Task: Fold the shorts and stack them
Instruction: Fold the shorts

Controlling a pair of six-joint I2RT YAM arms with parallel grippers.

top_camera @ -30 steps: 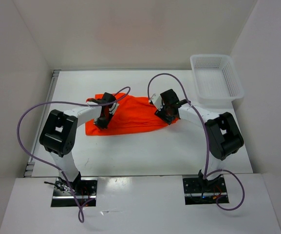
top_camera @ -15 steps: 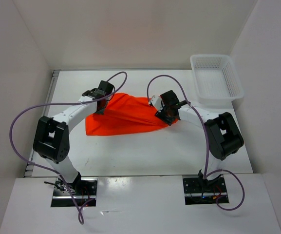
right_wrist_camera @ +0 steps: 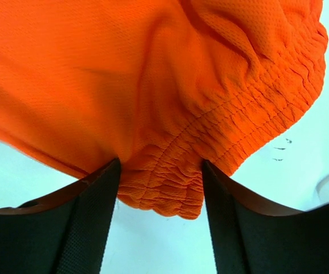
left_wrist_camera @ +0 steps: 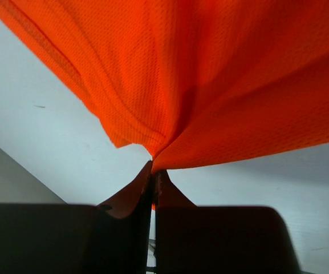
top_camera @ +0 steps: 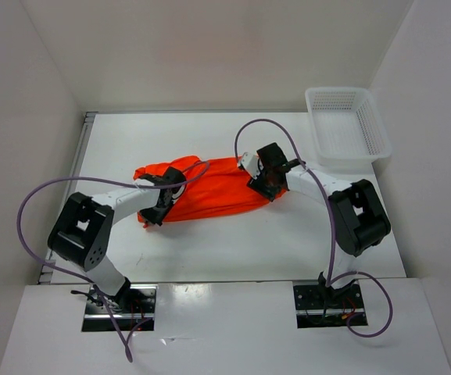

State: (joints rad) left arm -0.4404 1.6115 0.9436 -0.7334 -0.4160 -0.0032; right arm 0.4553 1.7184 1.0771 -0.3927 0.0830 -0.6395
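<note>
The orange shorts (top_camera: 217,190) lie across the middle of the white table, bunched at their left end. My left gripper (top_camera: 152,216) is at the shorts' near left corner. In the left wrist view it (left_wrist_camera: 153,170) is shut on a pinched point of orange fabric (left_wrist_camera: 210,85), which fans out above the table. My right gripper (top_camera: 266,186) is at the shorts' right end. In the right wrist view its fingers (right_wrist_camera: 159,171) are open around the gathered elastic waistband (right_wrist_camera: 164,182), not gripping it. No drawstring shows.
A white plastic mesh basket (top_camera: 347,123) stands at the back right corner of the table. White walls enclose the table on the left, back and right. Purple cables arch over both arms.
My left gripper swung to the shorts' back left, then came forward to their near left corner with fabric in it. The shorts' left end is now bunched and narrower. The right gripper stayed put.
</note>
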